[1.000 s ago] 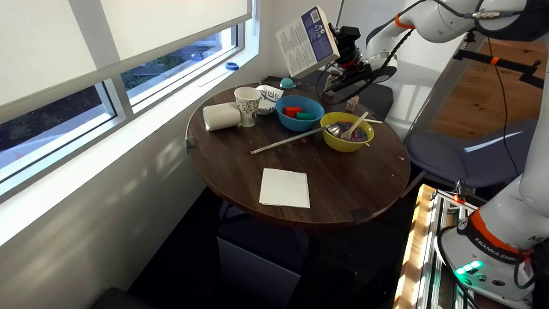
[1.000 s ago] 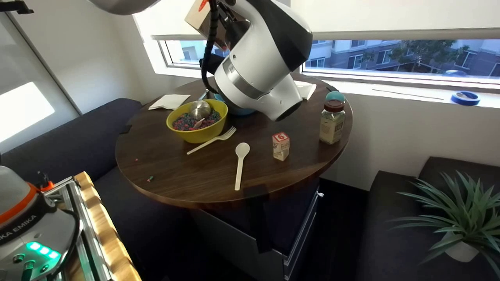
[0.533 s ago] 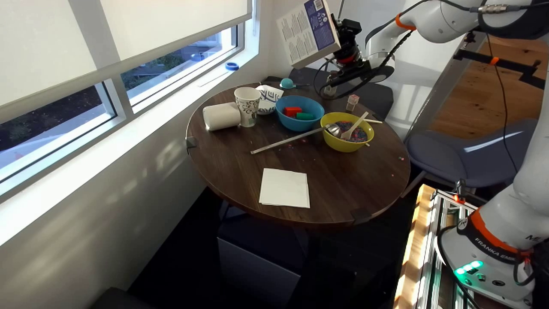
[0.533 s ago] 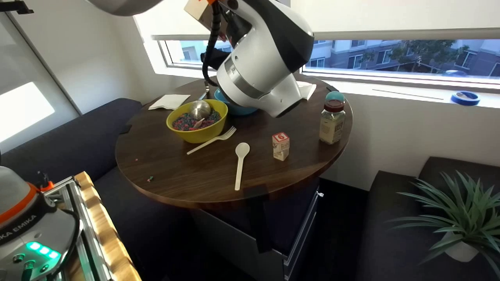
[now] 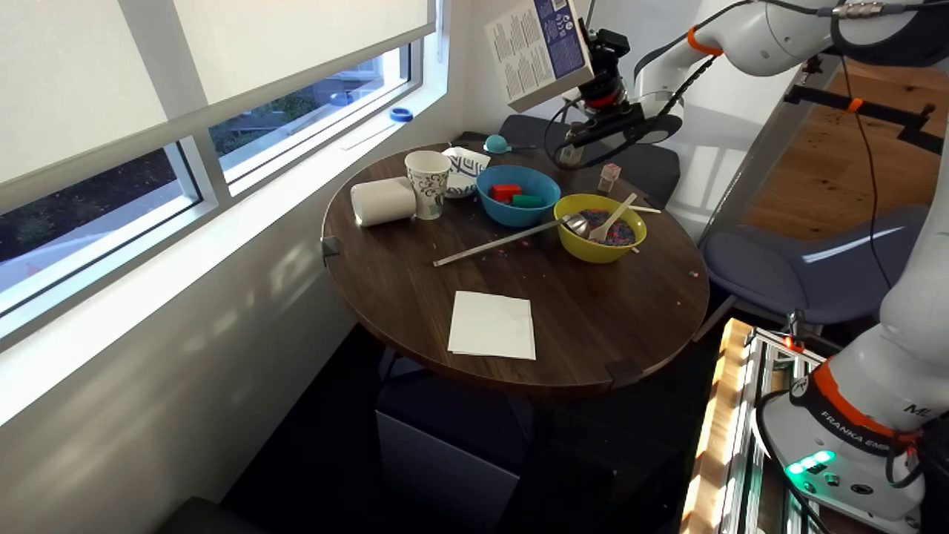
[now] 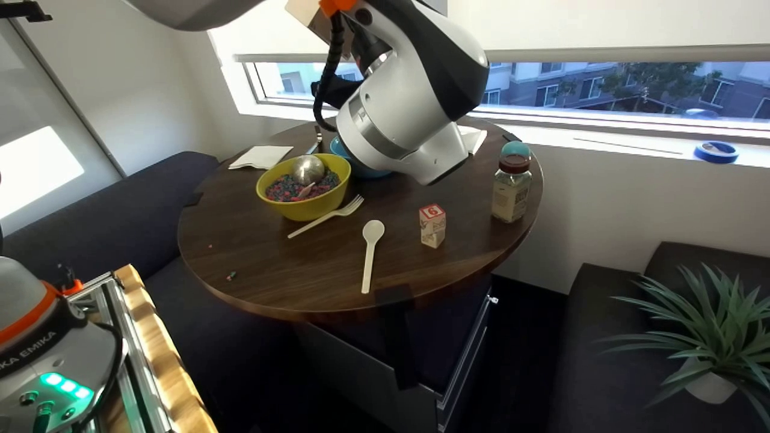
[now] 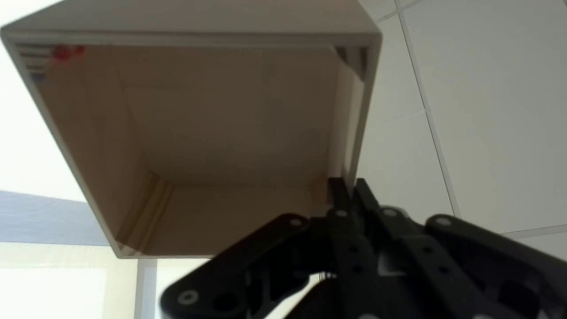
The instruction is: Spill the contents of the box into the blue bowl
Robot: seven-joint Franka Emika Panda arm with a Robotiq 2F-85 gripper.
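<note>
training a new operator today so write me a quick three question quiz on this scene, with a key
1. Pick one. The jaws are shut on: (a) a paper cup, (b) one wall of the box, (c) a fork.
2. True or false: a green block lies inside the blue bowl.
3. Open question: which bowl does the head of the ladle rest in?

Key: 1. b; 2. true; 3. the yellow bowl.

The box (image 5: 540,55) looks matt cardboard, the blue bowl (image 5: 519,214) smooth plastic, the table (image 5: 593,311) wooden.
</note>
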